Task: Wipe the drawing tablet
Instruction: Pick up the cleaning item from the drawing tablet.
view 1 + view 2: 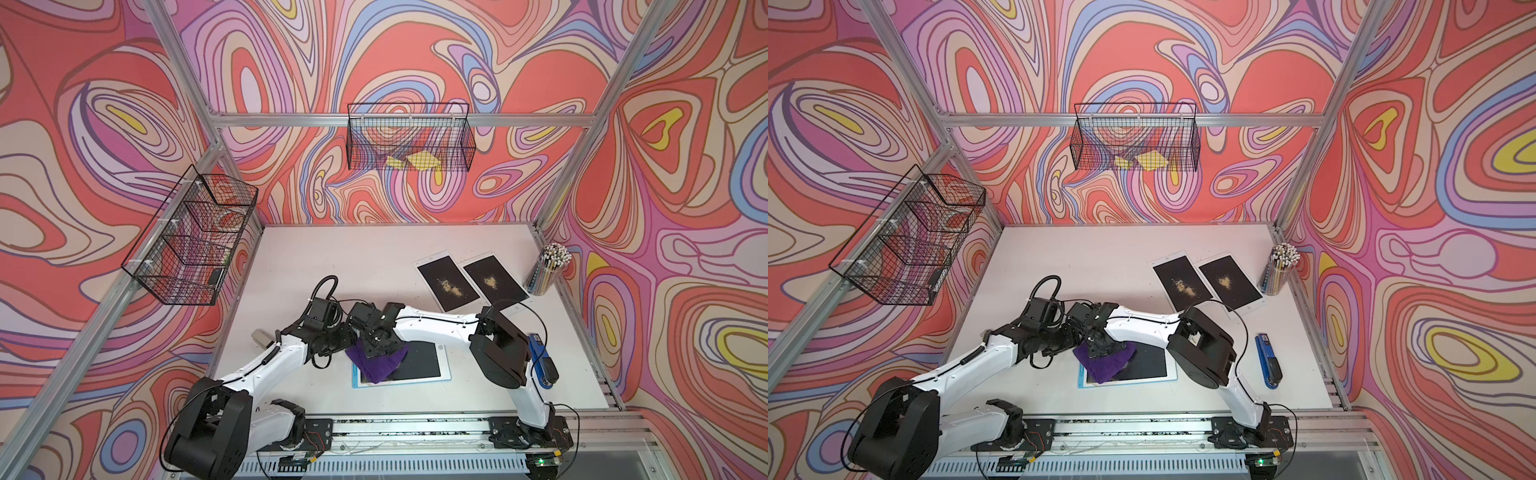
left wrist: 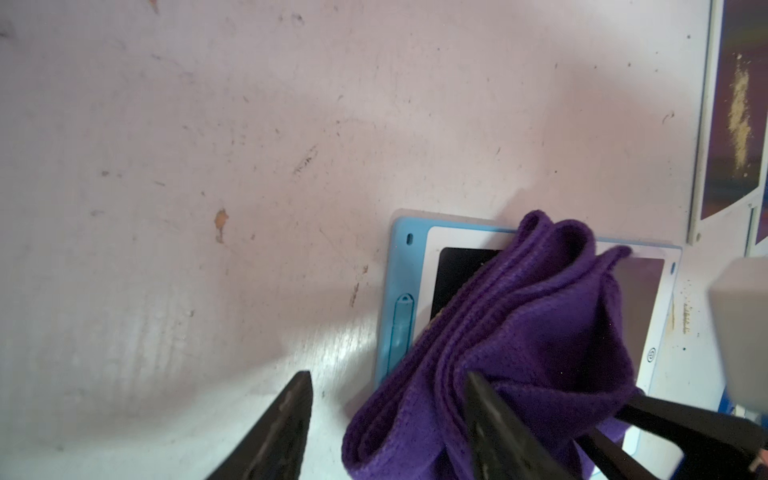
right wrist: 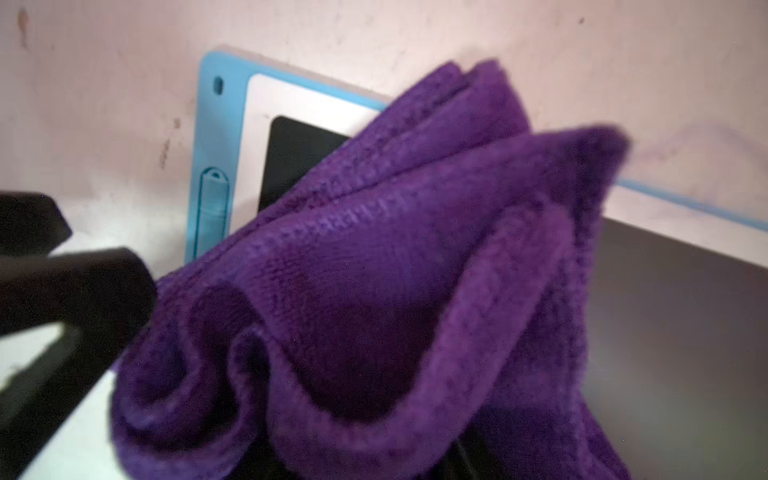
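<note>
Purple cloth is bunching, clamped in my right hand atop the drawing tablet, left hand hanging spread alongside, so I'm risking shoving the unheld tablet across the surface.

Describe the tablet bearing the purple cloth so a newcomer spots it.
On the white tabletop, near the front, a dark-screened drawing tablet lies partly under a purple cloth. Only it has a blue border; the two powdered tablets behind are white-framed.
</note>
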Robot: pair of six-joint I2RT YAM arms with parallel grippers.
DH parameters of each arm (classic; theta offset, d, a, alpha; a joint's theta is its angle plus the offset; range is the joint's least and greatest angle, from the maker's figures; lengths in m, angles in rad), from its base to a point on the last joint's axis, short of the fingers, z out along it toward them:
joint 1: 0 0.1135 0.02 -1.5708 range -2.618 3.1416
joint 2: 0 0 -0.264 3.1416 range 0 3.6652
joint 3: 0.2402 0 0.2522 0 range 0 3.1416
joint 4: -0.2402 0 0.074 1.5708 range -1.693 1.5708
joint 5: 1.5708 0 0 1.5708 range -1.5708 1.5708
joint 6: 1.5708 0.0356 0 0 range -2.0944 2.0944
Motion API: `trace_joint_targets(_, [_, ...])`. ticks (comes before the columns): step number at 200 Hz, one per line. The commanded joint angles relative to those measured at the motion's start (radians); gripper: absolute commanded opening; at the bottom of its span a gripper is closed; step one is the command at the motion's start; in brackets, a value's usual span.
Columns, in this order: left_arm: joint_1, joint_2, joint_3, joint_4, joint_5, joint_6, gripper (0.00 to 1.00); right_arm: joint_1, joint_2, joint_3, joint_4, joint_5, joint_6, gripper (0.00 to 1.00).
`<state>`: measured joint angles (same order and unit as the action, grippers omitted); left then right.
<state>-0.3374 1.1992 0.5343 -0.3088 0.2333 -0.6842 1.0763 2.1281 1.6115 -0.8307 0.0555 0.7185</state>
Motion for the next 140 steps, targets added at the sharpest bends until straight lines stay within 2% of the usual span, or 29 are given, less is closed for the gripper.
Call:
trace_joint_targets(1, [0.003, -0.01, 0.008, -0.032, -0.02, -0.007, 0.62, 0.014, 0.073, -0.069, 0.01, -0.047, 0.003, 0.35])
trace_joint_targets(28, [0.005, -0.009, 0.003, -0.034, -0.027, -0.008, 0.62, 0.014, 0.051, -0.062, 0.014, -0.038, 0.005, 0.09])
trace_joint_targets(40, [0.004, -0.009, 0.003, -0.036, -0.027, -0.008, 0.62, 0.013, 0.032, -0.063, 0.019, -0.031, 0.009, 0.01])
trace_joint_targets(86, [0.004, 0.001, 0.003, -0.041, -0.017, -0.006, 0.62, -0.037, -0.108, -0.11, -0.004, 0.031, 0.002, 0.0])
trace_joint_targets(127, [0.002, 0.031, 0.007, -0.03, 0.033, 0.017, 0.63, -0.124, -0.257, -0.26, 0.01, 0.056, -0.025, 0.0])
trace_joint_targets(140, [-0.001, 0.052, 0.012, -0.037, 0.038, 0.019, 0.6, -0.144, -0.3, -0.314, 0.034, 0.053, -0.03, 0.0])
